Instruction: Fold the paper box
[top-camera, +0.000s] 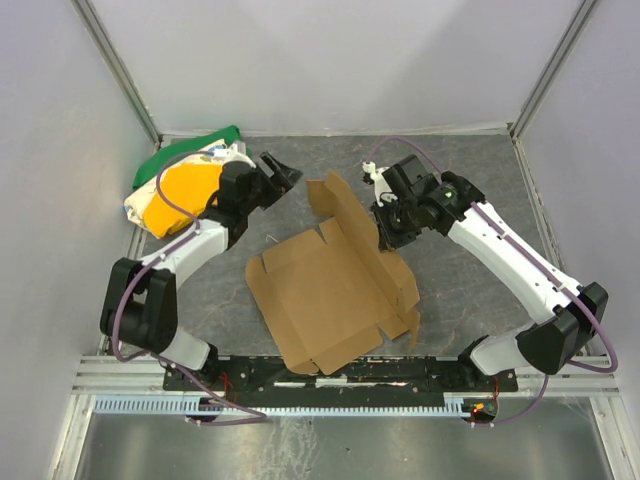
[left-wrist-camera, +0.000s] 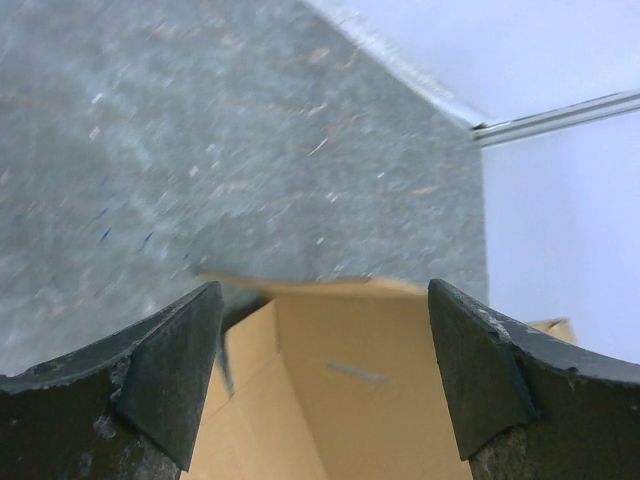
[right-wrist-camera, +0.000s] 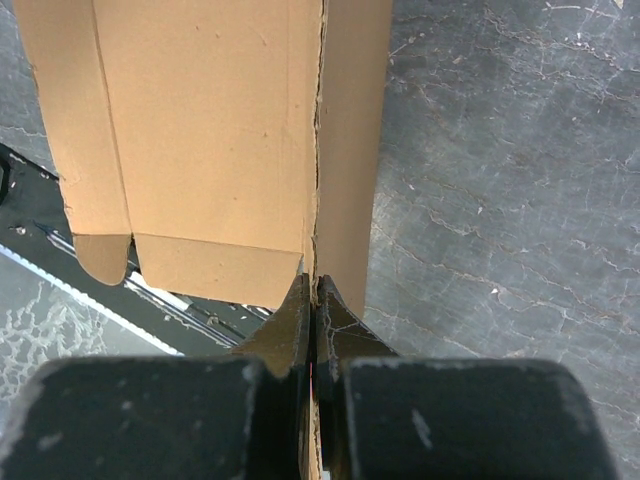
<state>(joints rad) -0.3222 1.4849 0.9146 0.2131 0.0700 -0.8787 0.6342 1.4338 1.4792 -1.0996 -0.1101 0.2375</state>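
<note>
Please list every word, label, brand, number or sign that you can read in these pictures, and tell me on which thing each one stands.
No text can be read in any view.
The paper box: plain brown card, no print visible.
The cloth bundle: a few small coloured marks on its white part, too small to tell whether they are letters.

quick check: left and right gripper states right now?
Left gripper: open, holding nothing.
Right gripper: closed, pinching a raised panel of the paper box.
</note>
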